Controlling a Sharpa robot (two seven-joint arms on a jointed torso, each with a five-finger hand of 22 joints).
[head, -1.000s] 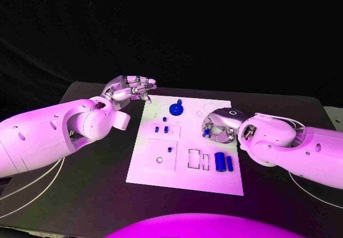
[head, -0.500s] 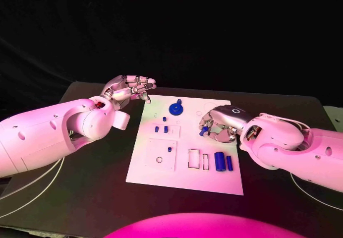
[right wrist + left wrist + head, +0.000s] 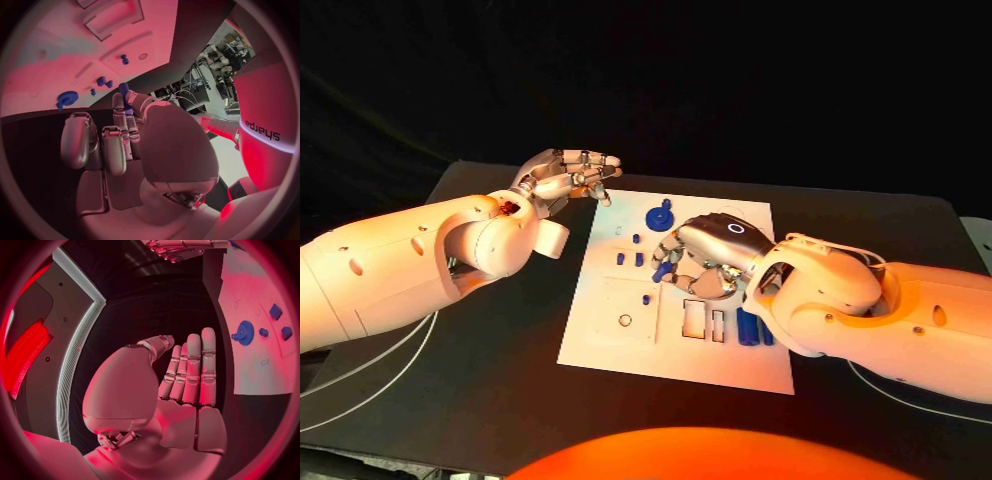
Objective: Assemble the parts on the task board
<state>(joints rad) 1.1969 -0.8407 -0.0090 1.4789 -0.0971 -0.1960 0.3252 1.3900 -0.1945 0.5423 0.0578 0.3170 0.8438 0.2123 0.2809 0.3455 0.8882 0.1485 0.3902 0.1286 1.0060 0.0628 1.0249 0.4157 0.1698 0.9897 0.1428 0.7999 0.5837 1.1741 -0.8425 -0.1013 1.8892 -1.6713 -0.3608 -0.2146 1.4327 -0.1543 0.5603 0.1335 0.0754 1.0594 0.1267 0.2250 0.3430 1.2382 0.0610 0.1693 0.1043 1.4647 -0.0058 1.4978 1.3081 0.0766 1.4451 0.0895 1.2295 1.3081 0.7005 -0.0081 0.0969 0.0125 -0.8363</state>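
Observation:
The white task board (image 3: 678, 355) lies mid-table. My right hand (image 3: 705, 254) hovers over its middle and pinches a small blue part (image 3: 664, 270) between thumb and a fingertip; the part (image 3: 124, 90) also shows at the fingertips in the right wrist view. My left hand (image 3: 568, 175) hangs over the board's far left corner, fingers loosely bent, holding nothing. A blue gear (image 3: 659, 217) stands at the board's far end, with small blue pegs (image 3: 636, 258) just in front of it. Two blue cylinders (image 3: 749, 327) lie near the right edge.
Rectangular slots (image 3: 694, 318) and a single blue peg (image 3: 646, 299) sit on the board's near half. The left wrist view shows the board (image 3: 262, 355) with the gear (image 3: 242, 332). Black table (image 3: 459, 400) surrounds the board.
My right hand has moved left from the board's right side to above its middle, carrying the small blue part. The left hand has stayed in place.

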